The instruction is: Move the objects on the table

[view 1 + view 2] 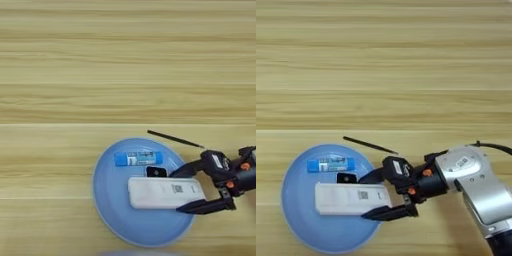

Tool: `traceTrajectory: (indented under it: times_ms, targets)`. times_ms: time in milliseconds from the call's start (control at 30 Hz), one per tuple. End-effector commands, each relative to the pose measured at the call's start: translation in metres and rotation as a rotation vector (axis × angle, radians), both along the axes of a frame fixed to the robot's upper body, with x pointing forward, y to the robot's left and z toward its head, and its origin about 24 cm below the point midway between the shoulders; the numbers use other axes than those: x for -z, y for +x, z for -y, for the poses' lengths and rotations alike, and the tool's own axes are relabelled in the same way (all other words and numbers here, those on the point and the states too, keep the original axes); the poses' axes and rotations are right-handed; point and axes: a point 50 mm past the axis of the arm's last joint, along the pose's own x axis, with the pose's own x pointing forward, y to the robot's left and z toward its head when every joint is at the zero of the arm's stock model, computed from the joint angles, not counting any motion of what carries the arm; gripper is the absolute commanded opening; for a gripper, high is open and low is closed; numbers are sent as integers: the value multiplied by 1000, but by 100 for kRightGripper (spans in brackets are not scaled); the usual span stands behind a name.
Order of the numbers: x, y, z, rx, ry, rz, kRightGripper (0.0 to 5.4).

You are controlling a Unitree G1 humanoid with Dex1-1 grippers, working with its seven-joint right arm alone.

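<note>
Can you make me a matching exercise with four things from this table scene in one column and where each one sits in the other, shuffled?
Things:
1. tube
2. black square
3. white bar
4. pincer

Places:
A. just over the plate, nearest the robot
B. at the bar's right end, one finger on either side
C. on the plate, farthest from the robot
D. between the tube and the bar

Pairs: 1-C, 2-D, 3-A, 4-B

blue tube (138,159) (white label) | black square piece (156,172) | white bar (165,193) | light-blue plate (112,210) | tan striped table (100,60)
</note>
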Motion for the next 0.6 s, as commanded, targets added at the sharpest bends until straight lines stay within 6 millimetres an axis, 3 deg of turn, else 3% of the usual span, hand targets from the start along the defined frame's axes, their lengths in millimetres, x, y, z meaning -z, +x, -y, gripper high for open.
traceTrajectory:
  times_ms: [33, 600]
  targets:
    - [-19, 5, 3, -37, -33, 115, 291]
    - [-4, 11, -5, -42, -94, 191, 291]
